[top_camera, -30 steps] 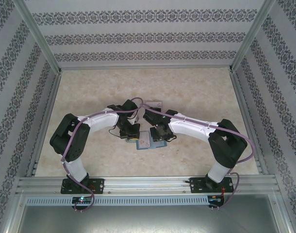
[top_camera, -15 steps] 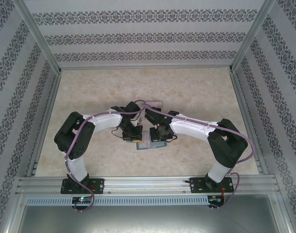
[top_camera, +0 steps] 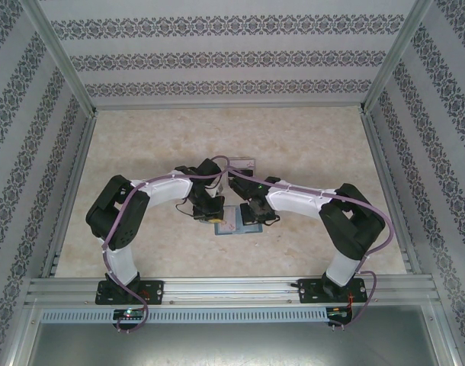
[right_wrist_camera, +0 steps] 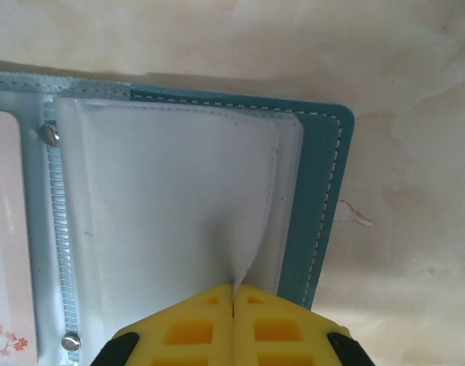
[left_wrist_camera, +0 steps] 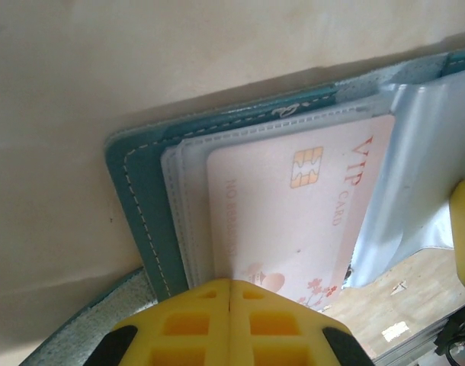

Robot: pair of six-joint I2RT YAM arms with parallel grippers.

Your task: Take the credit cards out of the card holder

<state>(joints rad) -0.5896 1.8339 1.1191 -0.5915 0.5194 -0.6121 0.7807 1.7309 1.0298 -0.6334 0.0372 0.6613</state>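
While closed, fingers (right_wrist_camera: 188, 329) on card holder (right_wrist_camera: 325, 191)

Top view high at the near edge, looking down; both wrist views close over card holder (left_wrist_camera: 133, 191)

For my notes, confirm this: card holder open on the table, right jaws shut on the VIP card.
Wrong on the card: the right wrist view shows the right jaws shut on a clear sleeve of the open card holder, not the VIP card.
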